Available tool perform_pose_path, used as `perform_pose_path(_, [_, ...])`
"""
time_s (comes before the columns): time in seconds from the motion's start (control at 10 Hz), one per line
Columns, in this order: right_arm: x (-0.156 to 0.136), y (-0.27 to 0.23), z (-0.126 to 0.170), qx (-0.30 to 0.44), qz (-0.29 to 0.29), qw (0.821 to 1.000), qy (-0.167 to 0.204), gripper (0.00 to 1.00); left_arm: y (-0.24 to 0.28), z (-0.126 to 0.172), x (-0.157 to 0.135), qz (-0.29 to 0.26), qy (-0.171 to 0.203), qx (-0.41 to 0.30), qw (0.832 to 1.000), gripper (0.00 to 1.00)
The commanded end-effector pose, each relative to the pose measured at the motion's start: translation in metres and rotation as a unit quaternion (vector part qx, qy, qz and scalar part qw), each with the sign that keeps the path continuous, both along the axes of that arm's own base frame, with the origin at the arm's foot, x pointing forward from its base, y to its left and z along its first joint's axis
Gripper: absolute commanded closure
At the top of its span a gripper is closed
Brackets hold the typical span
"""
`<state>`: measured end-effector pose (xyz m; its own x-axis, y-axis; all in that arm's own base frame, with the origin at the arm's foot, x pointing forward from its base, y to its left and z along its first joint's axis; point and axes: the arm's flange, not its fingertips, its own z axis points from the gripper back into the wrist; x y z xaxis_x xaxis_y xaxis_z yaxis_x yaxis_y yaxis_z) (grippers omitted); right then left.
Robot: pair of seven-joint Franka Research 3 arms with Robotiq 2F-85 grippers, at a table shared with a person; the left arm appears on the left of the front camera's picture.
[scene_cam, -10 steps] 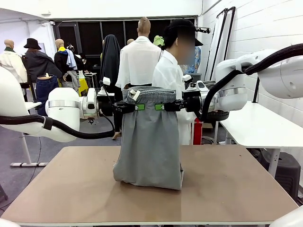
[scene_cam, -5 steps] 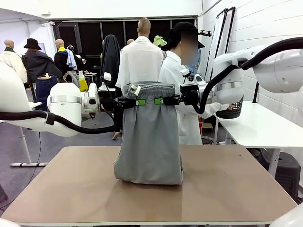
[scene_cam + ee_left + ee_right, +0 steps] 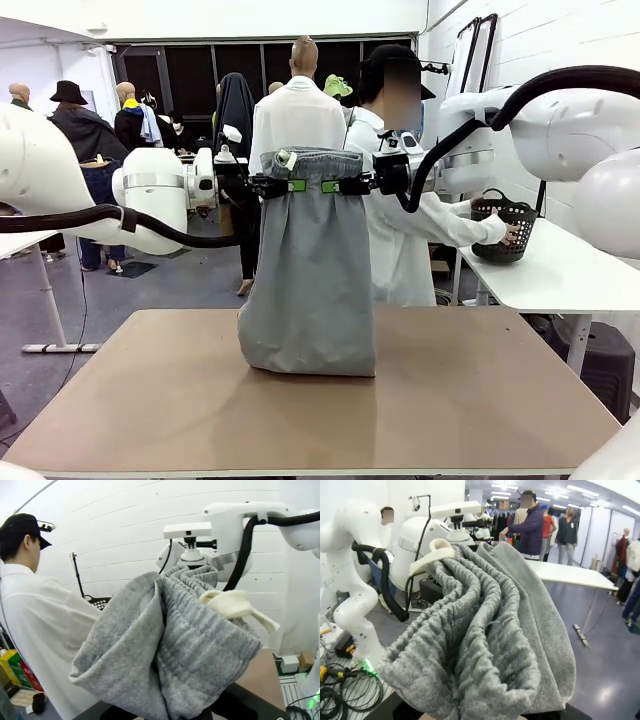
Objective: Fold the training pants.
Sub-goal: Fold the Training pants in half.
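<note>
The left gripper and right gripper are each clamped on the gathered waistband of the training pants — held high over the table's middle. If one pinch slips, the waistband could sag sideways. The pants hang upright, long axis vertical, waistband up, the lower end bunched on the tabletop.

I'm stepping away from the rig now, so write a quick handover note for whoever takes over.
Left end effector: shut on the training pants at the waistband's left end.
Right end effector: shut on the waistband's right end.
The pants hang upright between both, with the lower end bunched on the table.
The person at the far side is reaching to a black basket on the side table.
Done: pants lifted.
Left: lay them down and fold.
</note>
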<state>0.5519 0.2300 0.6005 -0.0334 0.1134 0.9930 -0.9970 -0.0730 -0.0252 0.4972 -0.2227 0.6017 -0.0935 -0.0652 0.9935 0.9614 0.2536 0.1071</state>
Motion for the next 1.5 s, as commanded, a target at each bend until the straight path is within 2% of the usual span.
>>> perform_pose_path(0.0, [0.021, 0.012, 0.010, -0.013, 0.002, 1.000, -0.002, 1.00, -0.015, 0.022, 0.030, 0.005, -0.017, 0.002, 1.000, 1.00])
perform_pose_path(0.3, [0.050, 0.020, 0.019, -0.011, -0.014, 0.999, -0.031, 1.00, -0.015, 0.030, 0.057, 0.032, -0.054, -0.012, 0.998, 1.00])
perform_pose_path(0.5, [0.069, 0.024, 0.020, -0.006, -0.020, 0.998, -0.057, 1.00, -0.012, 0.023, 0.069, 0.047, -0.061, -0.027, 0.997, 1.00])
perform_pose_path(0.7, [0.077, 0.019, 0.003, -0.012, -0.008, 0.999, -0.045, 1.00, -0.005, 0.007, 0.071, 0.040, -0.040, -0.025, 0.998, 1.00])
perform_pose_path(1.0, [0.072, 0.006, -0.024, -0.026, 0.018, 0.999, -0.027, 1.00, 0.021, -0.027, 0.066, -0.010, -0.002, -0.024, 1.000, 1.00])
perform_pose_path(1.1, [0.067, 0.005, -0.030, -0.029, 0.023, 0.999, -0.018, 1.00, 0.026, -0.036, 0.060, -0.024, 0.012, -0.027, 0.999, 1.00])
perform_pose_path(1.4, [0.031, 0.001, -0.046, -0.017, 0.021, 0.999, 0.047, 1.00, 0.035, -0.054, 0.026, -0.050, 0.076, -0.017, 0.996, 1.00])
